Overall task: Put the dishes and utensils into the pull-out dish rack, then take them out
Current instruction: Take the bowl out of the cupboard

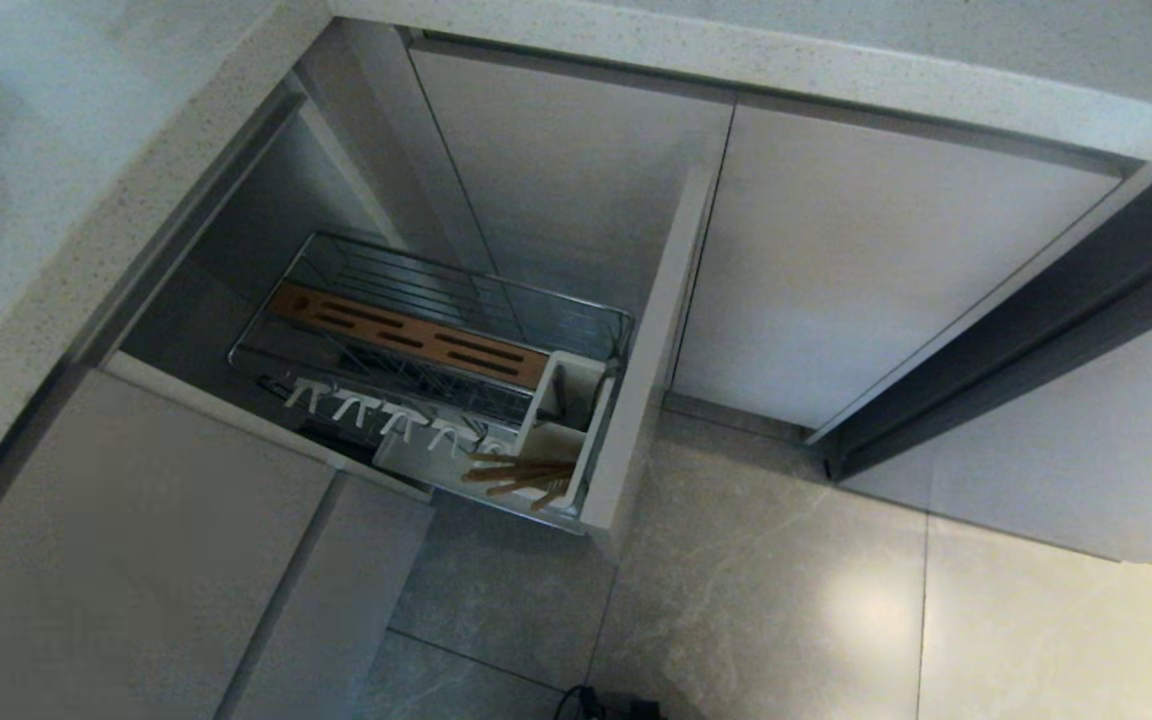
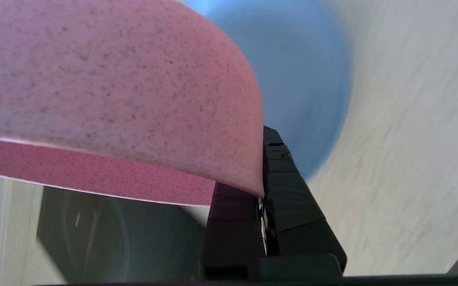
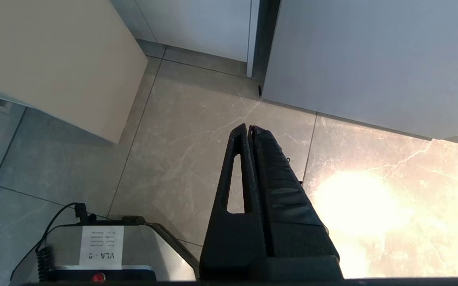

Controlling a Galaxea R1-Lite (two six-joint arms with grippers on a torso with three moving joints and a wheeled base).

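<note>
Below the speckled countertop (image 1: pixel 86 250), a run of plain beige cabinet doors (image 1: pixel 866 290) stood over grey floor tiles (image 1: pixel 766 600), seen from the robot's head. Between the doors, the pull-out dish rack (image 1: pixel 436 340) was drawn out, its flat beige front panel (image 1: pixel 651 350) nearest the floor tiles. Inside the chrome wire basket lay a slotted brown wooden strip (image 1: pixel 406 335), with a row of white pegs (image 1: pixel 386 415) beside it and a white utensil caddy (image 1: pixel 566 420) against the front panel. Light-brown wooden chopsticks (image 1: pixel 521 475) stood bunched in the caddy's end compartment, leaning a little (no dish sat in the rack).

Neither arm appeared in the head view. At the left wrist, the left gripper (image 2: pixel 261 196) was clamped tight on the rim of the pink bowl (image 2: pixel 113 91), one finger inside the wall and one outside, so the bowl filled most of that view. Behind the bowl lay the light-blue plate (image 2: pixel 304 79), blurred, on a pale surface.

At the right wrist, the right gripper (image 3: pixel 251 127) hung over the floor tiles with its fingers pressed together, empty, beside the robot's base (image 3: pixel 105 254).
</note>
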